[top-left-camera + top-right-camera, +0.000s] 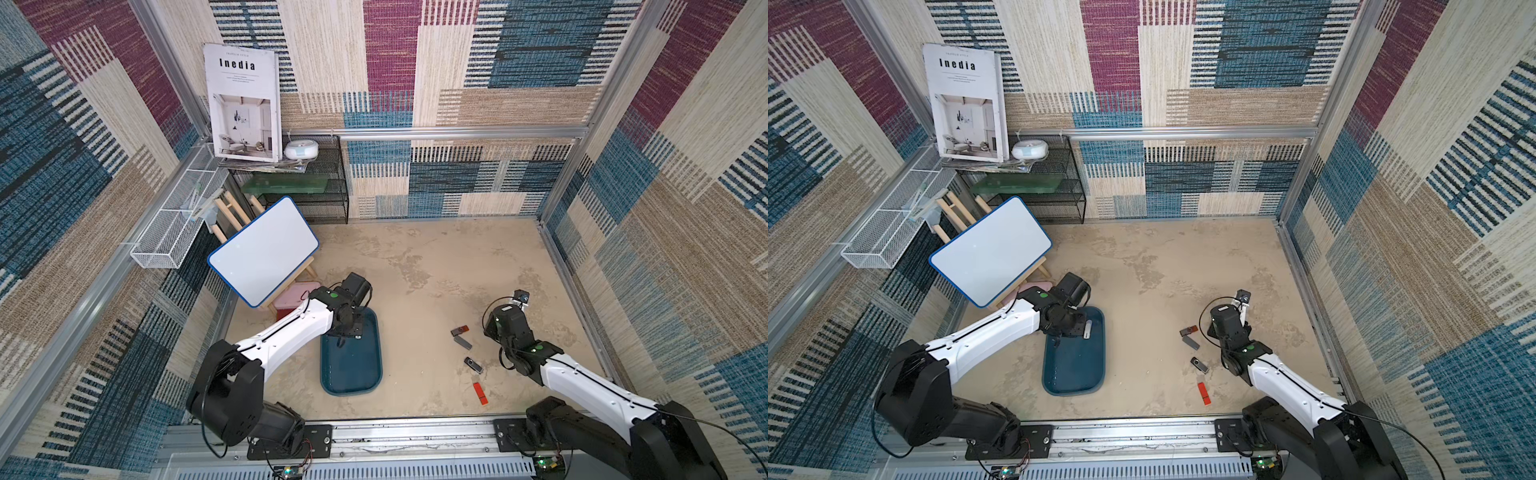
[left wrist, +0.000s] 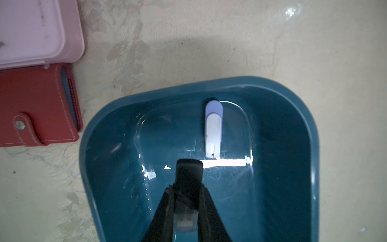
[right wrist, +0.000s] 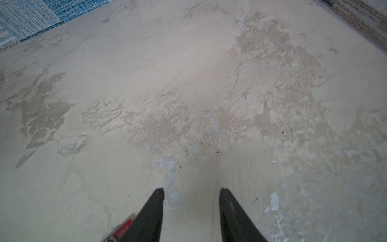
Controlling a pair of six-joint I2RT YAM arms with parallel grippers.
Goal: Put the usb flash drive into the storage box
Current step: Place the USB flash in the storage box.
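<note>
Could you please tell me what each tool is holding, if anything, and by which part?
Left tool: a black flash drive, gripped on its clear-end half. Right tool: nothing.

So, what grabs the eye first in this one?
The left gripper holds a black drive over the teal tray, where a white drive lies. Over by the right arm, a red drive lies on the table, with darker drives beyond it.
</note>
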